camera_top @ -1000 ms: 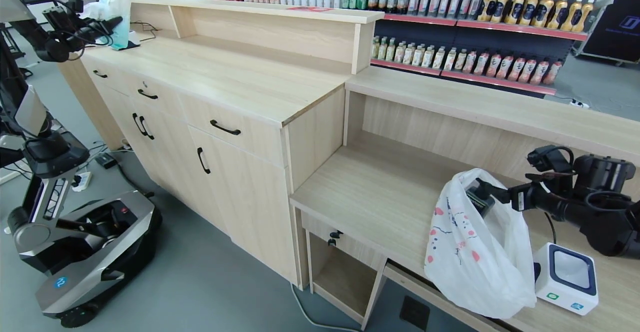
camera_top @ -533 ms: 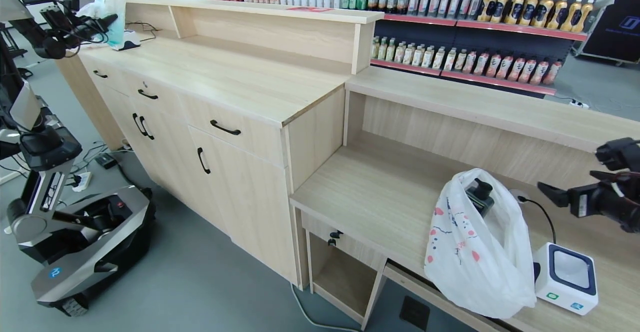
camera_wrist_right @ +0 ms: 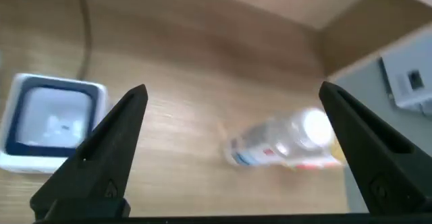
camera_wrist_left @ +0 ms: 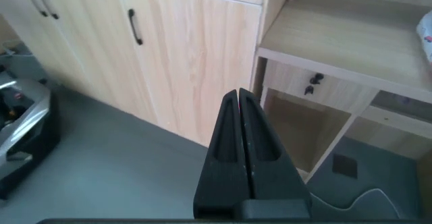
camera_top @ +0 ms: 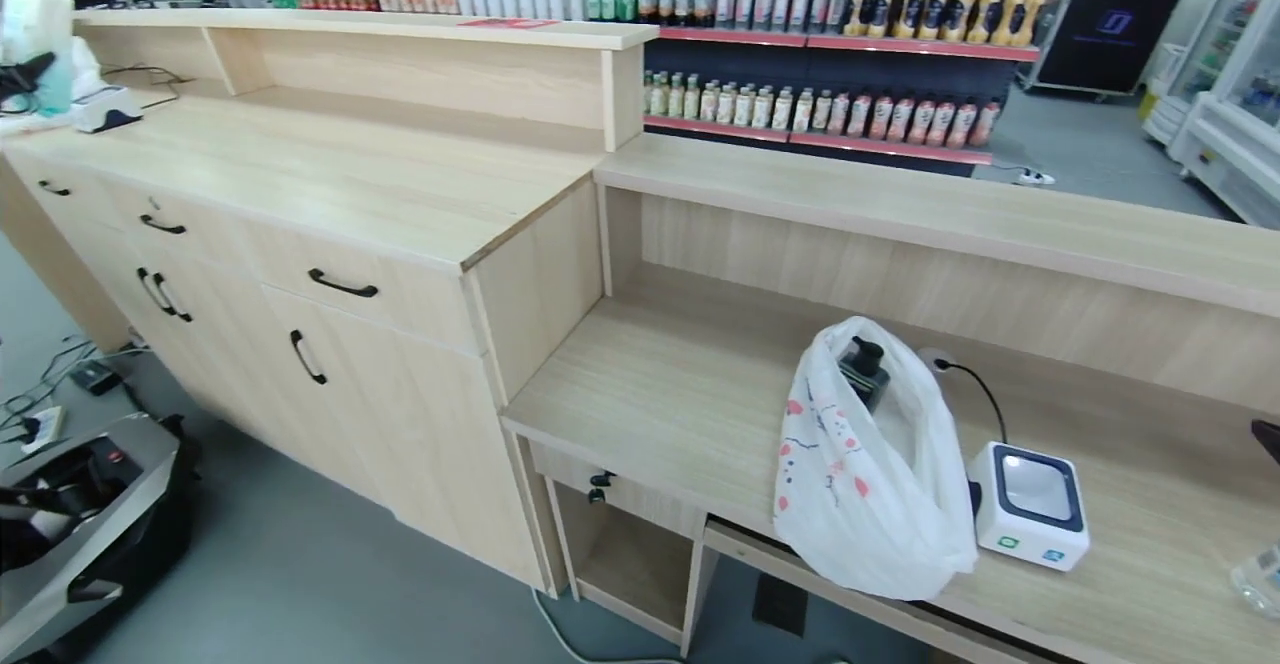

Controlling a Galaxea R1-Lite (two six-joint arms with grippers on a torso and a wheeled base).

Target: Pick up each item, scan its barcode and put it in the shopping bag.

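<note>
right gripper (camera_wrist_right: 233,92): black wedge fingers spread wide, holding nothing, over the pale wood-grain counter (camera_wrist_right: 169,48). under it a clear plastic bottle (camera_wrist_right: 283,146) stands upright; label too blurred to read. white boxy scanner (camera_top: 1030,504), dark-rimmed glass top, sits just beside the thin white shopping bag (camera_top: 870,484) with red-and-blue print. a dark pump bottle (camera_top: 862,369) stands inside the bag. left gripper (camera_wrist_left: 238,96): fingers pressed together, empty.

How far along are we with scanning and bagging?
Done: one dark pump bottle already sits in the white, red-spotted plastic shopping bag. In hand: nothing; the right gripper is open over a clear plastic bottle standing on the wooden counter, the left gripper shut and empty. Left: grasp that bottle, scan it at the white box scanner, bag it.
</note>
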